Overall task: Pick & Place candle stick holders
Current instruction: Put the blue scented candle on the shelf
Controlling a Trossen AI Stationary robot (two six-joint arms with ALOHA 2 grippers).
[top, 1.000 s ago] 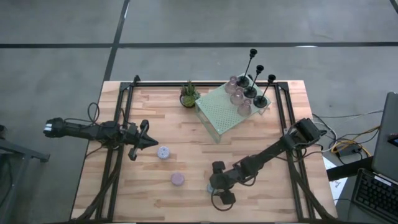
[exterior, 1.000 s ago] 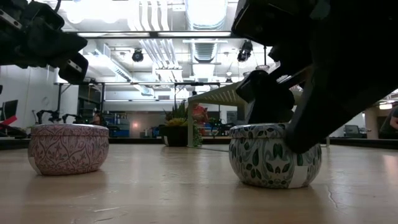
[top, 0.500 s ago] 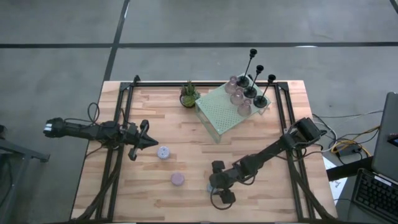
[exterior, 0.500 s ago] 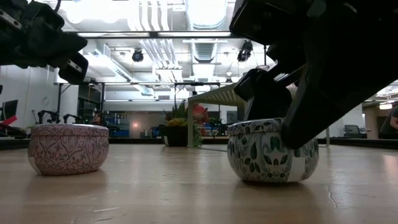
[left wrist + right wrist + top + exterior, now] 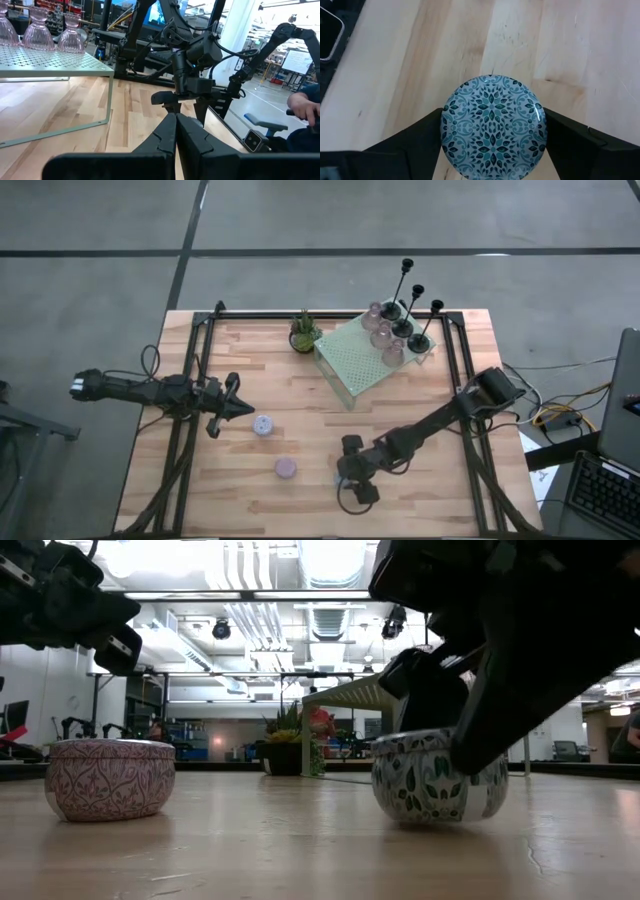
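Now tilted – blue round holder, right end effector clamped on it

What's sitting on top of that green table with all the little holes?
On the green perforated platform stand three pinkish glass cups and three black stemmed holders. The cups overlap, so their bases are partly hidden.

Right gripper clamped on the blue holder — left gripper closed, idle beside the lilac holder.

Overhead straight down; low level at tabletop; wrists close; blue holder in the right one
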